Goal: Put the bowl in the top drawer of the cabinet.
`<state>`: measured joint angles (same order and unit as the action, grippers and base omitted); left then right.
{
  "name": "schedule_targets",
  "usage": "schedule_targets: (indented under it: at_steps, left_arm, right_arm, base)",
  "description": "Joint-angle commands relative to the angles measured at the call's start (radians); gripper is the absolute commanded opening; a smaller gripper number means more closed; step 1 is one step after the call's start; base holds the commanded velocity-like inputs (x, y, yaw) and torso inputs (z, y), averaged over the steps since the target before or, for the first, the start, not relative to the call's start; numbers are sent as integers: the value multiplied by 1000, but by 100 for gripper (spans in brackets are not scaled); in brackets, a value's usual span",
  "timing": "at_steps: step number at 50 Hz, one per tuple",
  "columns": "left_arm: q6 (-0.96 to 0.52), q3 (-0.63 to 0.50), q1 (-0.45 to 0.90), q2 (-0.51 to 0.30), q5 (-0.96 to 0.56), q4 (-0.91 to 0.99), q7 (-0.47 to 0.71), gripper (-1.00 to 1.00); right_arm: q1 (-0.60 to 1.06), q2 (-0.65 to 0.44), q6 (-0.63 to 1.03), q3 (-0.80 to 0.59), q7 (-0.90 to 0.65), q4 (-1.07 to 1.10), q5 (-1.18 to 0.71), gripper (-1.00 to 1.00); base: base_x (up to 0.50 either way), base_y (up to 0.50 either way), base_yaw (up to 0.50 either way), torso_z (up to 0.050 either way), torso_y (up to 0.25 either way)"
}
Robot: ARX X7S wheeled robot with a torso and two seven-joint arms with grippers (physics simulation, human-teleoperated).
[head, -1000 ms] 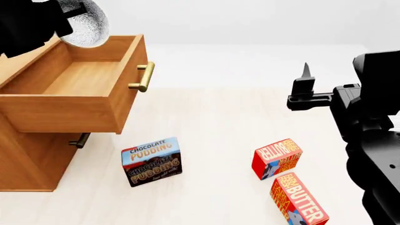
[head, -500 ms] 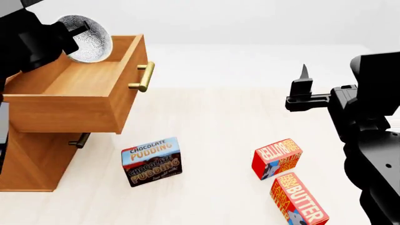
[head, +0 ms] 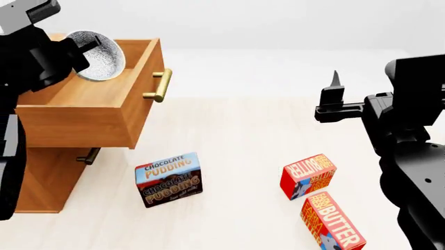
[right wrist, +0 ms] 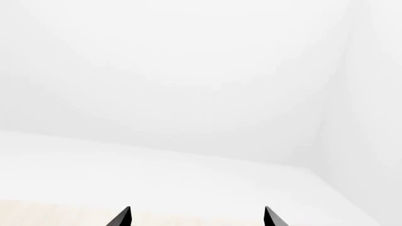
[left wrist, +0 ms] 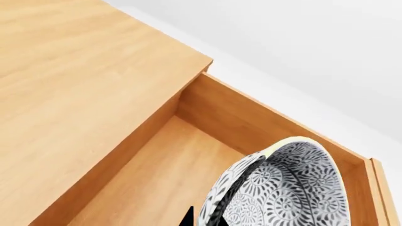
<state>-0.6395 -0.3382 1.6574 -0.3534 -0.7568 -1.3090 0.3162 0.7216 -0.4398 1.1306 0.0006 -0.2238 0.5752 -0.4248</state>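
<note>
Left wrist view: my left claw [left wrist: 202,220] is clamped on the rim of the bowl [left wrist: 285,188]; only a dark fingertip shows at the frame edge against the bowl's patterned outside. The bowl is tipped on its side and sits over the open top drawer [left wrist: 182,165], with the drawer's wooden floor and far wall behind it. The flat top of the cabinet [left wrist: 75,84] runs alongside.

Head view: my left claw [head: 78,51] holds the bowl [head: 99,48] tilted, its pale inside facing out, just above the back of the pulled-out top drawer [head: 90,112]. The brass bar handle [head: 159,86] sticks out from the drawer front. On the floor lie a chocolate pudding box [head: 170,178] and two butter boxes [head: 308,175], well apart from the cabinet [head: 38,179]. My right claw [head: 336,99] hangs empty over bare floor.

Right wrist view: my right claw [right wrist: 196,217] is spread, two fingertips [right wrist: 121,217] apart, nothing between.
</note>
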Motion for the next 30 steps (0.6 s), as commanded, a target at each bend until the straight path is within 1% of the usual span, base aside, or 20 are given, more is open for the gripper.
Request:
schedule_targets:
  at_steps: [1,17,30]
  left_arm:
    - [-5,168,-20,14,168,1,-22,-100]
    - [-15,379,-46,41,418,1,-64,-100]
    - [-15,508,-63,46,557,1,-85,-100]
  right_arm:
    - [1,-1,-5,-6,-1,-6,-1,100]
    - [-6,-2,-18,-9,-4,-16,0,100]
    - [-9,1,-27,-21,-9,-25,2,100]
  base:
    - [0,0,0,0,0]
    - [0,0,0,0,0]
    - [0,0,0,0,1]
